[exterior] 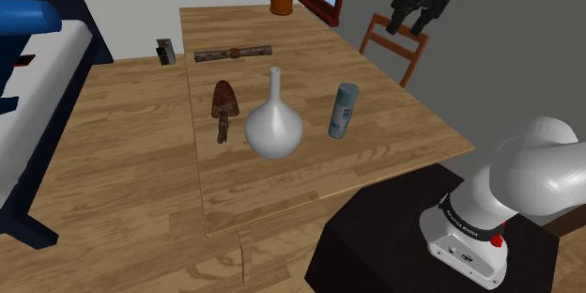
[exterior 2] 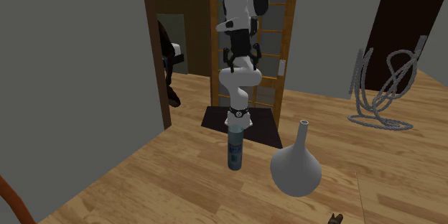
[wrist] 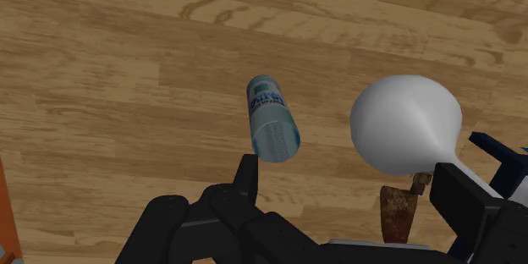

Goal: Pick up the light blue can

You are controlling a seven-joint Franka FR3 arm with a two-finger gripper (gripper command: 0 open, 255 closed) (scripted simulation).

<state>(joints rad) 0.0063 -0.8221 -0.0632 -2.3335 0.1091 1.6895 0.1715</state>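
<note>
Nothing can be read for certain here. The light blue can (wrist: 273, 121) carries a label (wrist: 264, 97) with dark print (too blurred to make out).

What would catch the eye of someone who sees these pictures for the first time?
The white round-bellied vase stands out first, upright in the middle of the wooden table. To its right in the shoulder view stands the light blue can, apart from it. The black gripper hangs open high up, at the shoulder view's upper right.
</note>
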